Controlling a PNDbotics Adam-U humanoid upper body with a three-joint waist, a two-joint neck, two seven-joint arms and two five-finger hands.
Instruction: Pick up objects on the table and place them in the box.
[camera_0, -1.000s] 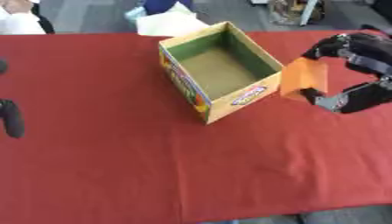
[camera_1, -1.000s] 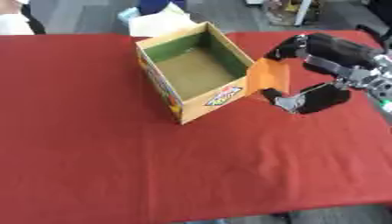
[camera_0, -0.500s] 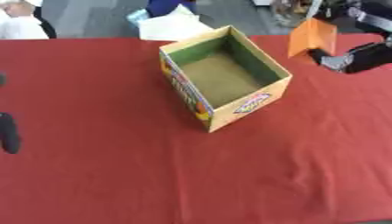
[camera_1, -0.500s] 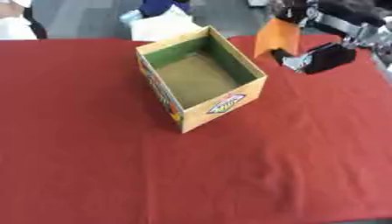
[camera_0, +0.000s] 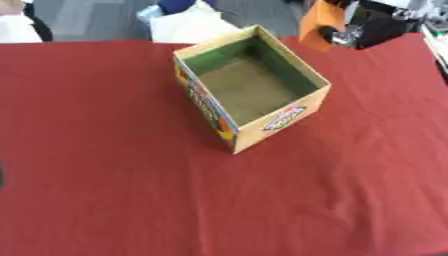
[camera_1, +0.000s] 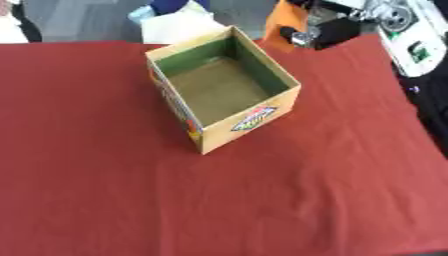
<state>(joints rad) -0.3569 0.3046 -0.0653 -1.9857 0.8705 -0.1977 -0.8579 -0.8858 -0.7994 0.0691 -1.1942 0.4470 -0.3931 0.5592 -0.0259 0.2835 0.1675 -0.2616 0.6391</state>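
Red cloth covers the whole table (camera_0: 105, 190), and on it, below and to the left of the working fingers, stands the open cardboard box (camera_0: 251, 86), green inside, its printed side walls turned toward the camera. Nothing shows in the box; its floor looks bare. No other loose objects can be seen on the cloth. Up at the far right corner of the box, the right hand (camera_0: 363, 31) hangs in the air with its fingers curled round a blocky orange object (camera_0: 320, 21), which sits on the box side of the fingers and is lifted clear of the table. The step in hand looks like the carry toward the box. The next move, as I judge it, calls for bringing the orange piece over the opening, lowering it past the rim and uncurling the fingers. Of the left hand only a fingertip shows, at the left edge of the left eye view.
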